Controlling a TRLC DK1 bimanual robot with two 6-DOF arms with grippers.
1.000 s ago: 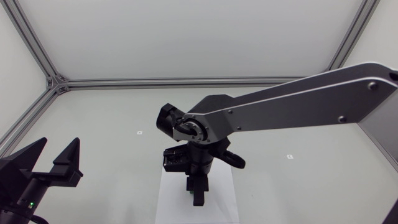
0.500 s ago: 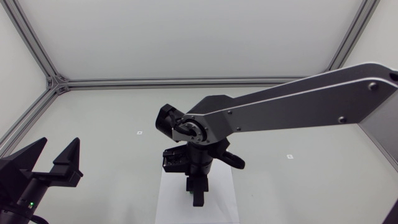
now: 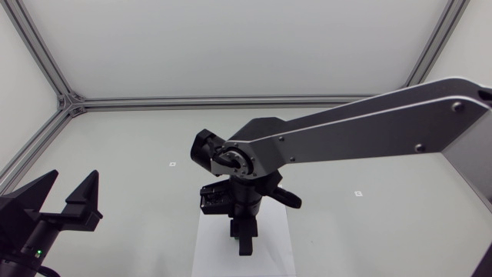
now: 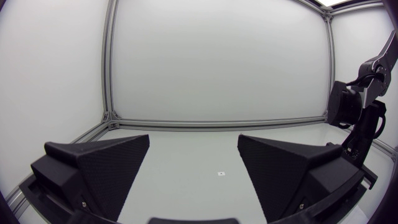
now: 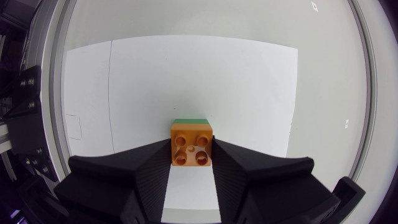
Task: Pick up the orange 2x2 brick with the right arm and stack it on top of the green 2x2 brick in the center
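The right gripper point(image 5: 191, 155) clamps the orange 2x2 brick point(image 5: 192, 143) above the white sheet point(image 5: 249, 93); the green 2x2 brick point(image 5: 191, 121) lies almost straight below, only its far edge showing past the orange.

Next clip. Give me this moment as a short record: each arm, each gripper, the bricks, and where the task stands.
right arm: reaches in over the white sheet at the table's centre
right gripper: shut on the orange brick, studs facing the wrist camera
green brick: only an edge shows, just beyond the orange brick
contact between bricks: cannot tell
left gripper: open, empty, off to the side
task stage: orange brick gripped at the green brick; not yet released
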